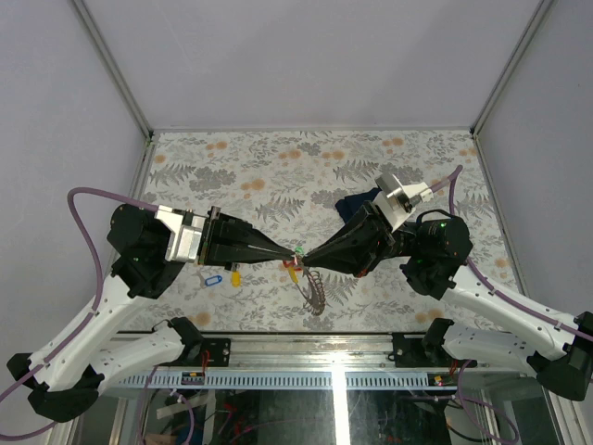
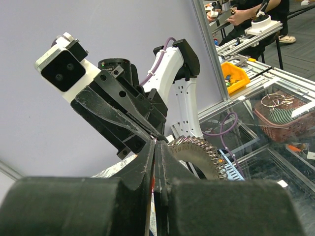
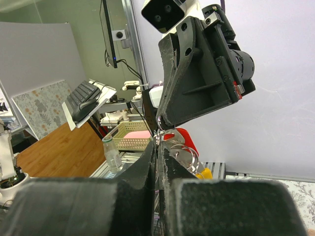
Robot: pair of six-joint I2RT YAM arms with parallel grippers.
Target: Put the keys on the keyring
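Left gripper (image 1: pixel 289 253) and right gripper (image 1: pixel 309 256) meet tip to tip above the table (image 1: pixel 278 158), both with jaws closed. Keyring (image 1: pixel 313 289) hangs just below the tips; which gripper pinches it cannot be told. A green tag (image 1: pixel 299 249) shows at the tips. Blue key (image 1: pixel 212 278) and yellow key (image 1: pixel 235 275) lie on the table beneath the left gripper, apart from the keyring.

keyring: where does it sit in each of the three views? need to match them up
Top external: the keyring is at centre, just below where the two arms' tips meet.
Left wrist: its toothed rim is right of centre, just past the camera's own fingertips.
Right wrist: only silvery loops under a red tag, right of the fingertips; no toothed rim is visible.
Shared landmark: left gripper and right gripper meeting tip to tip.
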